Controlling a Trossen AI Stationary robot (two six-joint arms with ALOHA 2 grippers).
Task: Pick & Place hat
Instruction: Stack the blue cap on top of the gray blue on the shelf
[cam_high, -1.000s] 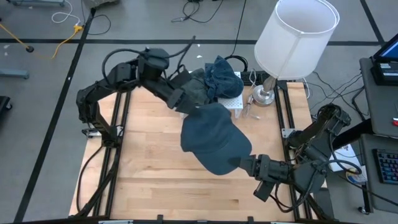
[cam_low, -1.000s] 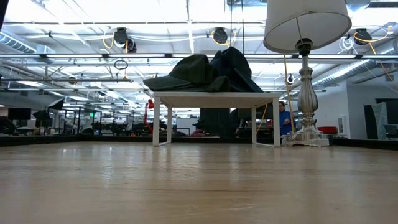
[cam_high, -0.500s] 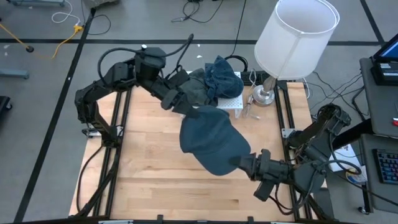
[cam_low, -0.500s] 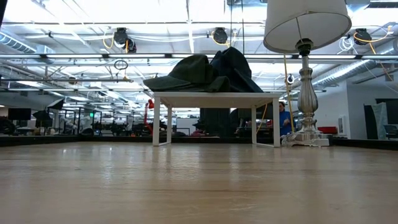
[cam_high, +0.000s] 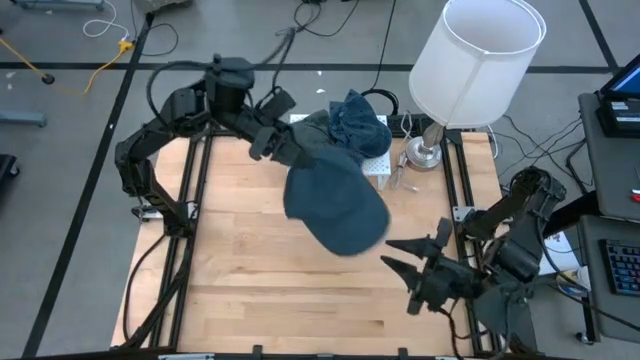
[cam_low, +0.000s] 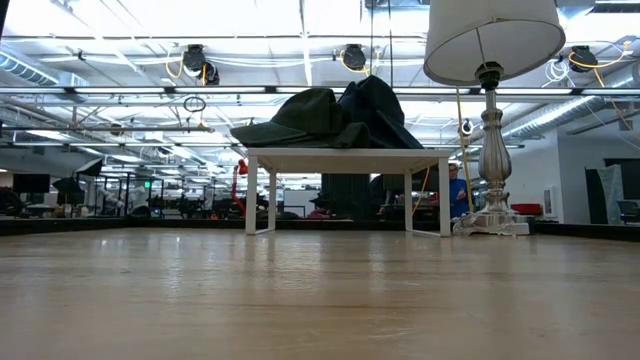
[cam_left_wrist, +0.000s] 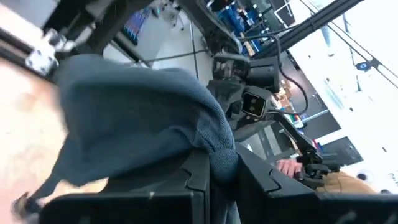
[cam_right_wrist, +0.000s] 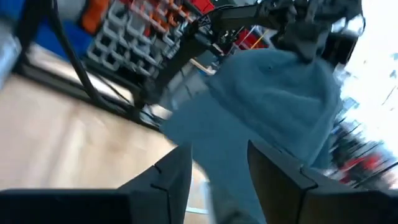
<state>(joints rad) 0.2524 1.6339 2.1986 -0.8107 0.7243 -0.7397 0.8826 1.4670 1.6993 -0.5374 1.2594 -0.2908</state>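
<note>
Hat (cam_high: 335, 205), blue cap: hanging above the tabletop (cam_high: 250, 280), just in front of the white stand (cam_high: 378, 160). My left claw (cam_high: 283, 146) is pinching its rear edge, fingers clamped on the fabric. My right claw (cam_high: 415, 257) is sitting just off the brim side with fingers spread, holding nothing.

Risk: I am carrying the hat by one thin fold only; I judge it could slip out or swing if I move sharply.

Surroundings: two more hats are piled on the white stand, one dark green (cam_high: 312, 135) and one blue (cam_high: 355, 120); lamp (cam_high: 470, 65) is standing beside the stand. The pile is crowding any placement there.
</note>
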